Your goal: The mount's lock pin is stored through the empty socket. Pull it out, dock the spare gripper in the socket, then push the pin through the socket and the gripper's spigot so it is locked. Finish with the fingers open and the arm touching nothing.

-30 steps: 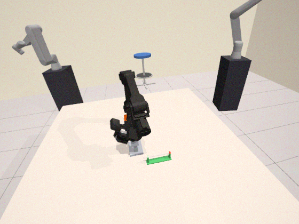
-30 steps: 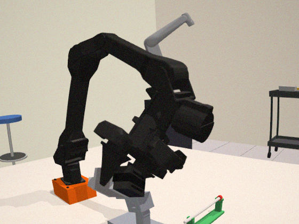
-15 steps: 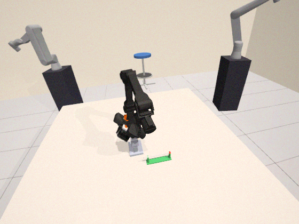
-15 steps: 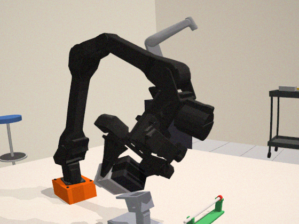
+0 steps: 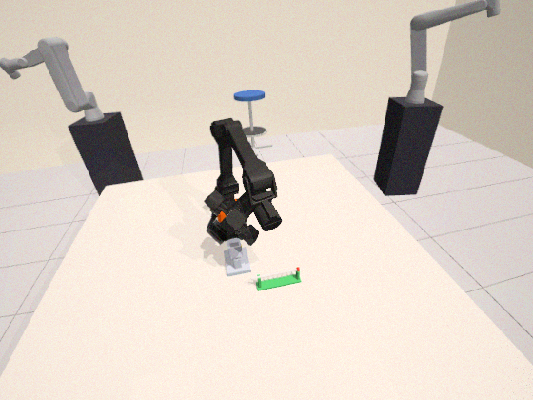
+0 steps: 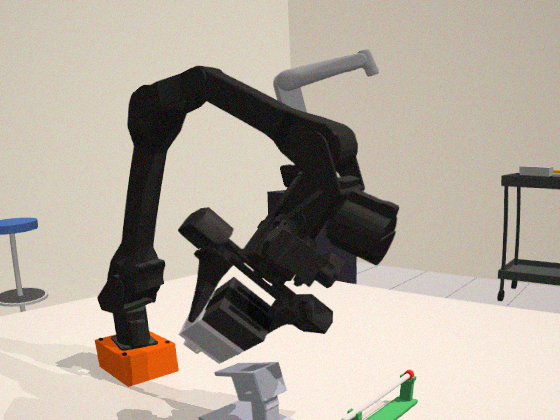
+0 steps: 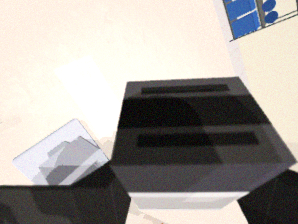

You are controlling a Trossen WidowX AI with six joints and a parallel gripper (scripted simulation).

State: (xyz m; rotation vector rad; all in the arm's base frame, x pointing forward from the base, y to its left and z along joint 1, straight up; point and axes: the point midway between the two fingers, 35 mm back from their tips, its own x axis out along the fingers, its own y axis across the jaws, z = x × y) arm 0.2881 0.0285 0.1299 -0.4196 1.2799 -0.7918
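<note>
My gripper (image 6: 242,307) (image 5: 230,230) is shut on the spare gripper (image 6: 232,317) (image 7: 192,145), a black block with a light grey spigot end (image 6: 210,344). I hold it tilted in the air, above and a little behind the grey mount (image 5: 236,261) (image 6: 256,386) (image 7: 60,161). The mount's socket on top looks empty. The white lock pin (image 5: 278,272) (image 6: 381,395) with a red head lies in a green cradle (image 5: 279,284) (image 6: 401,403) on the table, to the right of the mount.
The arm stands on an orange base (image 6: 137,359) (image 5: 221,217) behind the mount. Two dark pedestals (image 5: 106,151) (image 5: 406,145) with grey arms stand beyond the table, as do a blue stool (image 5: 249,96) and a black cart (image 6: 530,225).
</note>
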